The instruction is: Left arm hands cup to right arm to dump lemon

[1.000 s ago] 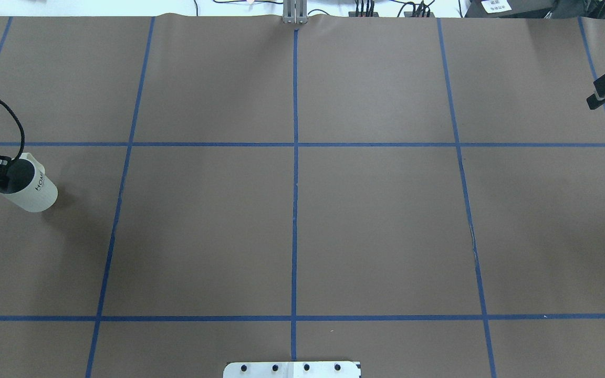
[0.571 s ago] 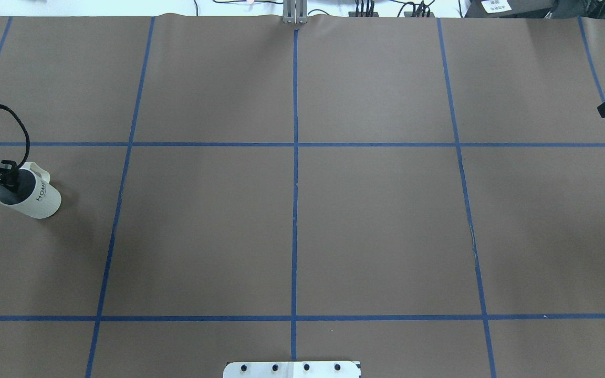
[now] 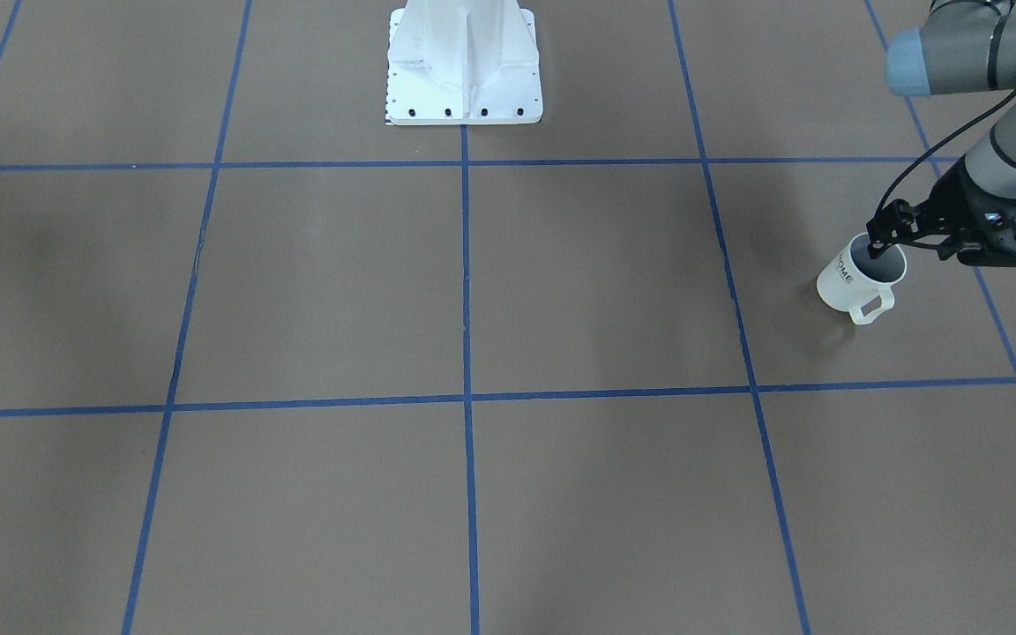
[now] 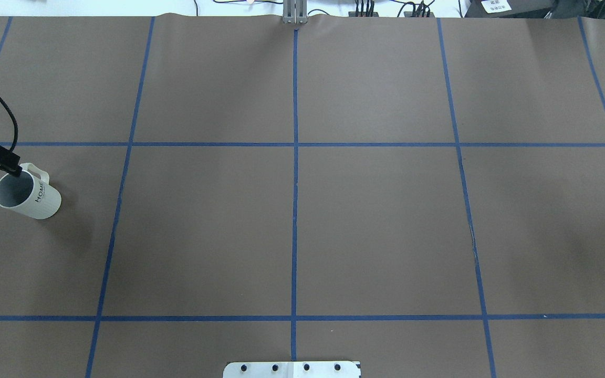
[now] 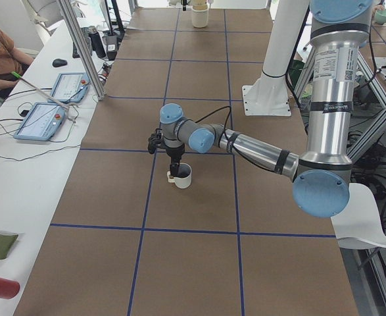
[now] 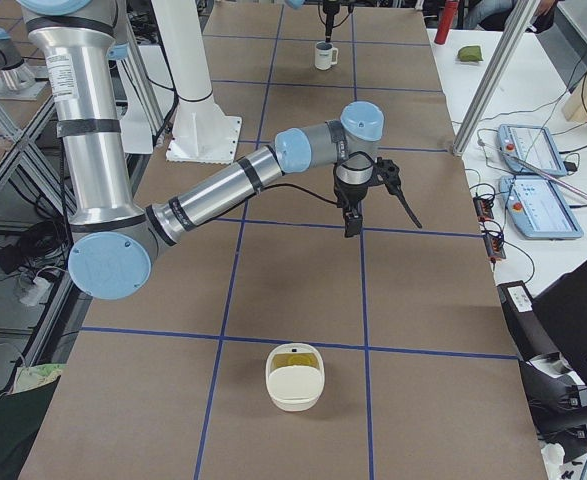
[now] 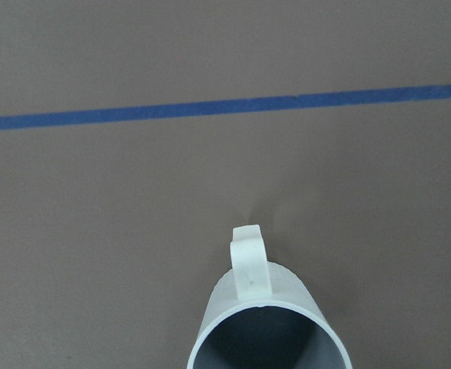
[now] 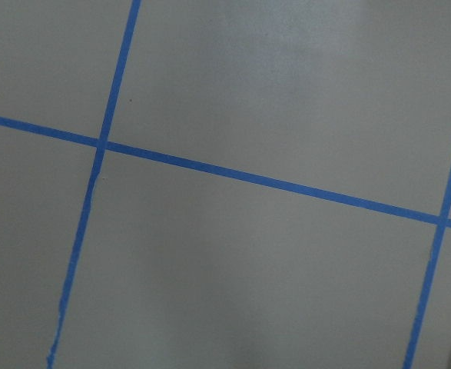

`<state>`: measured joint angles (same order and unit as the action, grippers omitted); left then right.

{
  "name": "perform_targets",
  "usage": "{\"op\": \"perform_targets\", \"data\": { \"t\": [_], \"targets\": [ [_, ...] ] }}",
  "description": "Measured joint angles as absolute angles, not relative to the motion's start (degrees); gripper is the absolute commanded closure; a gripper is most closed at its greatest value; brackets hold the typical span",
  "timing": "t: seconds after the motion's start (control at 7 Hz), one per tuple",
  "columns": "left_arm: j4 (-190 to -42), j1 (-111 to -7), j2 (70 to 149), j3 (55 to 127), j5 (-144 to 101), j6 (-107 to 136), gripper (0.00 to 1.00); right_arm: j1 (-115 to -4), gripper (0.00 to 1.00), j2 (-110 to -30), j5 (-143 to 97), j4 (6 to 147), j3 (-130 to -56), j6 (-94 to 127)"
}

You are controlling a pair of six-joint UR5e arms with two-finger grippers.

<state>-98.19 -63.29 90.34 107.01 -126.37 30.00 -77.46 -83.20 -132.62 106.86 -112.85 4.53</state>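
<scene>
Cup upright on the bench at the robot's far left, mouth up. Its squared handle is turned away from the robot's base, and the black "HOME" lettering faces the middle of the bench. From where I stand, the left claw hangs directly over the grey mouth, fingertips a little above the rim. The front view sets them over the robot's side of the rim, and the overhead view sets them beside the handle. They do not touch the rim, but I cannot tell whether the claw is spread or pinched. The left wrist camera shows only the handle and part of the rim, at its lower edge. Right claw well apart from the cup, above the bench toward the robot's right end, its two fingers splayed wide. Cream container on the bench nearer that end, contents unclear.
</scene>
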Motion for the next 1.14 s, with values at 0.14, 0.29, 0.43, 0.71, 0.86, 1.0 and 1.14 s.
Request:
{"op": "perform_targets", "data": {
  "t": [0.14,0.29,0.43,0.71,0.86,1.0,1.14],
  "targets": [
    [-97.68,-66.92,90.07,107.15,-126.31,24.09,0.0,-79.53,0.0,-84.84,-132.44,106.68,-111.26,-2.02],
    [-97.18,-70.45,89.77,106.66,-126.32,19.31,0.0,-82.06,0.0,-87.11,-132.32,106.4,-109.52,-9.39],
    [-97.11,-73.53,89.05,106.02,-126.44,15.72,0.0,-84.93,0.0,-89.07,-132.33,106.31,-107.91,-15.18],
    [-97.59,-78.37,87.15,105.19,-126.7,13.34,0.0,-87.93,0.0,-91.12,-131.26,105.99,-105.42,-18.94],
    [-100.02,-79.89,85.8,103.65,-127.0,12.92,0.0,-88.51,0.0,-91.79,-130.63,104.99,-103.49,-18.93],
    [-104.58,-80.45,85.04,100.62,-127.02,12.76,0.0,-88.79,0.0,-92.27,-130.47,103.97,-101.74,-18.12],
    [-109.0,-80.66,84.74,97.15,-127.08,12.59,0.0,-88.89,0.0,-92.55,-130.72,102.94,-100.47,-17.3]
  ]
}}
